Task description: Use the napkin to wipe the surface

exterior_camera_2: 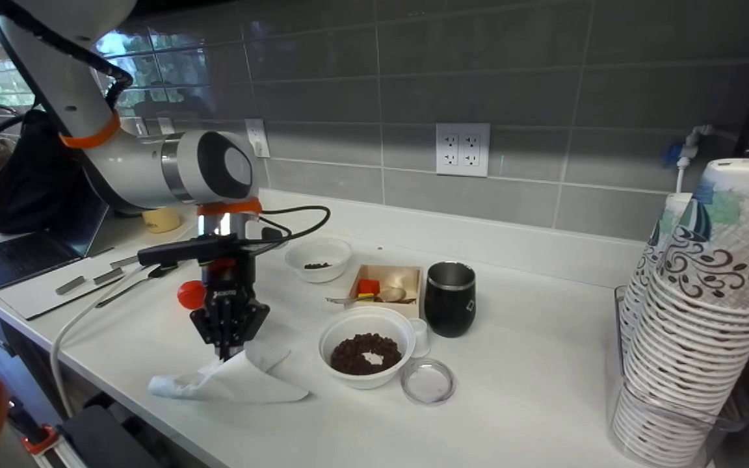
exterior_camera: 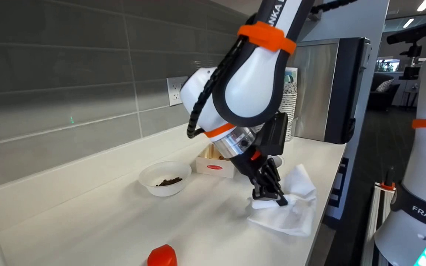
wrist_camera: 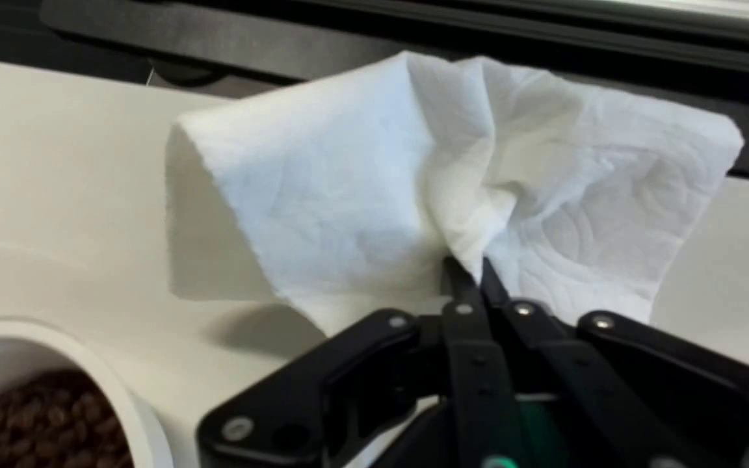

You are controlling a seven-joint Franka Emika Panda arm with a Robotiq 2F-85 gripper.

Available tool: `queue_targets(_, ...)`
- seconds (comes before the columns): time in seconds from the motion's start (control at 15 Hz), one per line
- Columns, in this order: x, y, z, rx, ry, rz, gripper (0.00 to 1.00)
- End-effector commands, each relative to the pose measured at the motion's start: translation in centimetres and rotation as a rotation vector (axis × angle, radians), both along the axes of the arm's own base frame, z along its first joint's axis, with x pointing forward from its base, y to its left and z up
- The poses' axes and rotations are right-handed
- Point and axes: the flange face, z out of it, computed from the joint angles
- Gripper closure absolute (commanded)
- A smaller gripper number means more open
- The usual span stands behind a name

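Nearest, a red object (exterior_camera: 162,255) sits on the counter (exterior_camera: 102,221), with a bowl (exterior_camera: 165,190) and then a box (exterior_camera: 213,168) behind it towards the wall (exterior_camera: 61,74), perhaps to spare them your strokes. Your gripper (wrist_camera: 476,273) pinches the napkin (exterior_camera: 294,218) by a bunched fold near the counter's front edge, both sides loose, probably so they spread as you wipe.

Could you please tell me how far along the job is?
Done: the napkin is grasped, a fold pinched in the gripper. In hand: holding it at the countertop, where part appears to rest. Left: probably wiping strokes; how much is already wiped cannot be told.
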Motion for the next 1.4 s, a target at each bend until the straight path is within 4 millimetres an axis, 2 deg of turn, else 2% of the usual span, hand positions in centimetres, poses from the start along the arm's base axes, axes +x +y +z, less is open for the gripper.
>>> queue_targets(0.0,1.4,3.7,4.5,0.047,-0.171,0.081,0.99)
queue_targets(0.27,2.8,7.5,8.9,0.066,-0.319,0.211,0.99)
queue_targets(0.47,4.1,10.3,10.9,0.091,-0.428,0.339,0.99)
queue_targets(0.67,6.0,13.1,11.6,0.187,-0.544,0.448,0.99)
queue_targets(0.93,7.3,16.8,12.2,0.367,-0.666,0.57,0.99)
queue_targets(1.13,8.1,18.3,12.0,0.497,-0.746,0.659,0.99)
queue_targets(1.33,9.5,19.0,11.3,0.599,-0.812,0.714,0.99)
